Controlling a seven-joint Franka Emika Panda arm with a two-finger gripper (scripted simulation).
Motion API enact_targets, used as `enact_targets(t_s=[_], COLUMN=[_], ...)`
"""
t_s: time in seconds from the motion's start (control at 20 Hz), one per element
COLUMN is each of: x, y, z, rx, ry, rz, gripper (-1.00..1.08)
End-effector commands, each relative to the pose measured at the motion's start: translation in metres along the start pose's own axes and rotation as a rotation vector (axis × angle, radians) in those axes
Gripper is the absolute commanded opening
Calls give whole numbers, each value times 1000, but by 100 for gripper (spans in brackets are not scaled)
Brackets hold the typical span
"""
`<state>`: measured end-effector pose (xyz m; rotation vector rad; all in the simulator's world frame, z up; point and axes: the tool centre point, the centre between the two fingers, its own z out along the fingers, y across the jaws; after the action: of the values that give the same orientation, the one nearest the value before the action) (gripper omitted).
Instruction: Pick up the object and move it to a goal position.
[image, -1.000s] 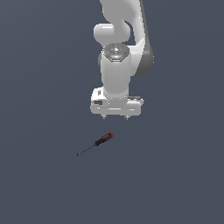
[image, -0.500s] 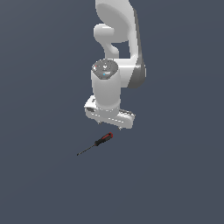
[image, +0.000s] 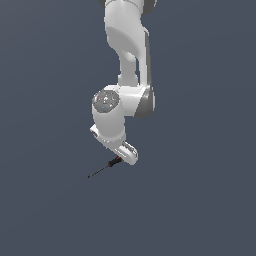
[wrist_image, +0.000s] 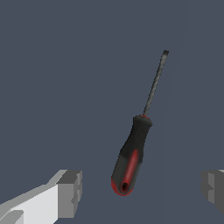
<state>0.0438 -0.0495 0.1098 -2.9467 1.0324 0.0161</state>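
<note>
The object, a small screwdriver with a black handle and red collar, lies flat on the dark grey floor, its thin shaft pointing toward the exterior view's lower left. My gripper hangs low right over the handle's end and hides part of it. In the wrist view the screwdriver lies between the two fingers, red end cap nearest the camera. One grey fingertip and the other stand wide apart on either side of the handle without touching it. The gripper is open.
The white arm rises from the gripper toward the top of the exterior view. Only plain dark grey floor surrounds the screwdriver.
The arm has come down and turned its hand, moving from above and beside the screwdriver to just over its handle. The screwdriver has not moved.
</note>
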Motion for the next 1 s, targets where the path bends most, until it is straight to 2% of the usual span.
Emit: enact_targets(t_s=[0.0, 0.45, 0.95], x=[9, 29, 33], y=[5, 19, 22], z=[11, 38, 45], rx=[-2, -10, -12], ry=[4, 15, 17], rz=[80, 262, 300], gripper=[100, 100, 100])
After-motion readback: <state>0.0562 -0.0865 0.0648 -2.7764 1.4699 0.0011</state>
